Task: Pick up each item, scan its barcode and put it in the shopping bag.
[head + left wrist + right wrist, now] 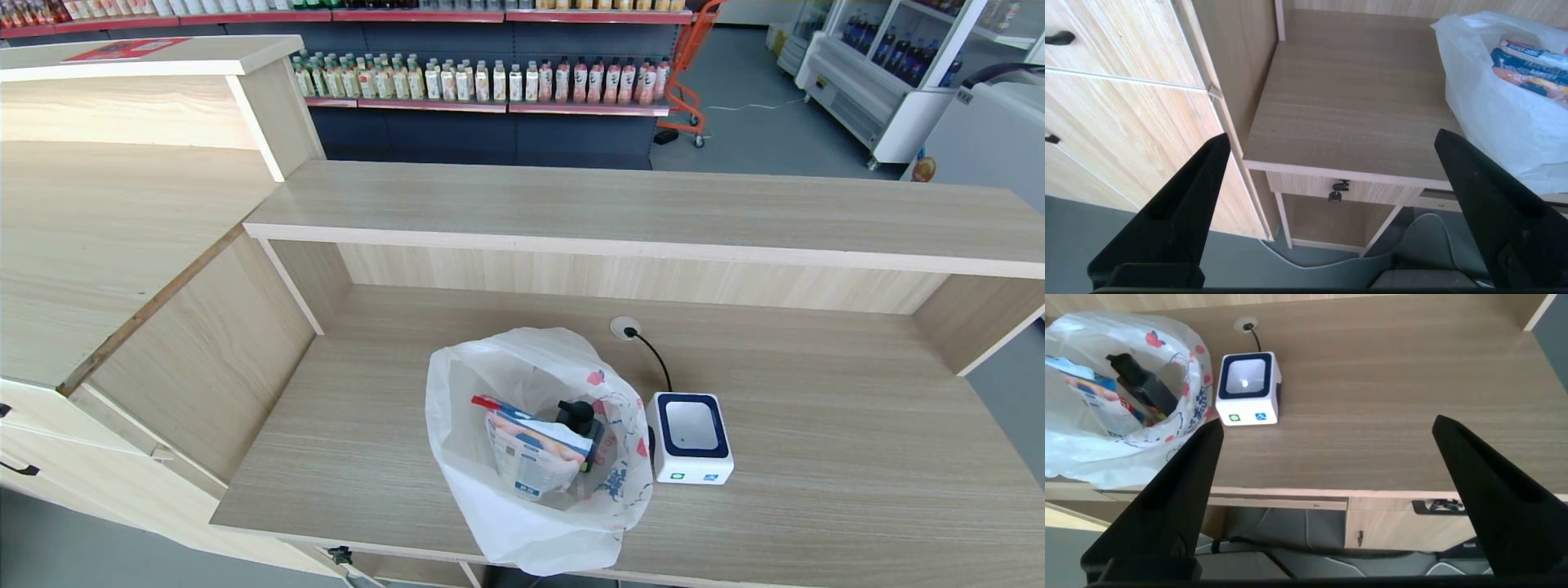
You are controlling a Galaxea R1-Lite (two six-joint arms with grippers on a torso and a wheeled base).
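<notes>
Pouch (535, 457) and dark bottle (581, 418) lie half-hidden inside the shopping bag (522, 529).

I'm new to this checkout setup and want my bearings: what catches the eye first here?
A white shopping bag stands open in the middle of the wooden counter, holding a snack pouch and a dark bottle with a black cap. Close on its right sits a white barcode scanner, its black cable running back to a hole in the counter.
</notes>
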